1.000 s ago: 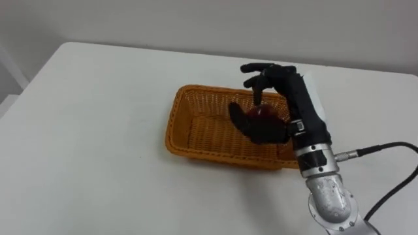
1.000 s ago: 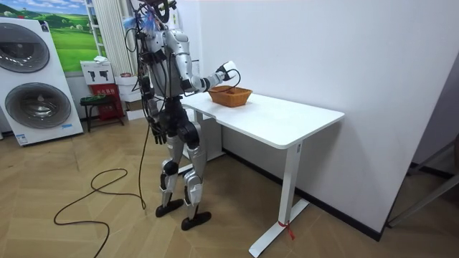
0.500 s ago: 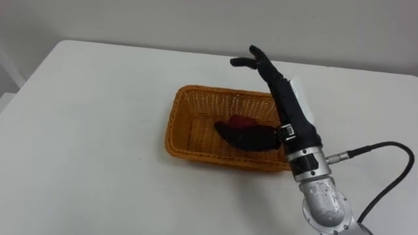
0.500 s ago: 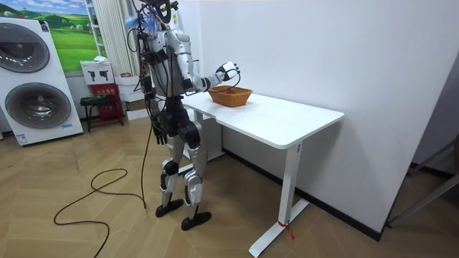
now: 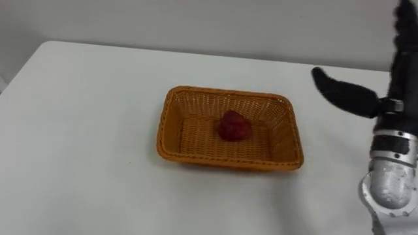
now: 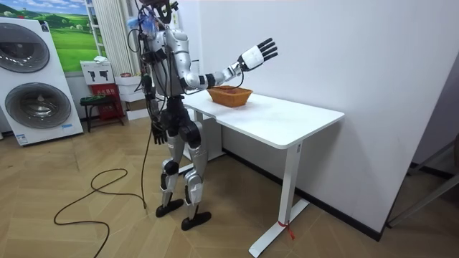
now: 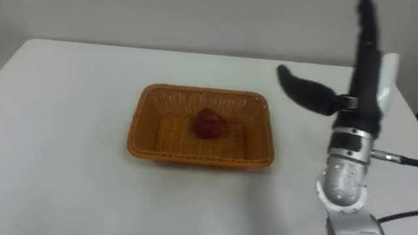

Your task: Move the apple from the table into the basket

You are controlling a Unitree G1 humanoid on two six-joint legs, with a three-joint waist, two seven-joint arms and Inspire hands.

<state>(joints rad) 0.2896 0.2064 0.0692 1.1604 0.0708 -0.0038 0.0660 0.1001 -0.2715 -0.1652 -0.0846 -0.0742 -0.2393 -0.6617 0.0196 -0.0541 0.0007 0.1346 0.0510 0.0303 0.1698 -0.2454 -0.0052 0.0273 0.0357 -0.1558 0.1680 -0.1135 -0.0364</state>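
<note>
Apple (image 5: 233, 125) in basket (image 5: 225, 93), near its middle. Basket on table (image 5: 85, 130), about mid-width, closer to far edge. Right hand (image 7: 366, 78) right of basket, well apart, raised above table. In room view, table against wall; washing machines (image 6: 32, 79) at room view's left, behind robot.

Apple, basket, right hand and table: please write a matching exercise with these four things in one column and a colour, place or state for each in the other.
Column 1:
1. apple
2. basket
3. right hand
4. table

Column 2:
A. white, bears the basket
B. open, held up above the table, holds nothing
C. red, lies inside the basket
D. orange wicker

Pairs: 1-C, 2-D, 3-B, 4-A
</note>
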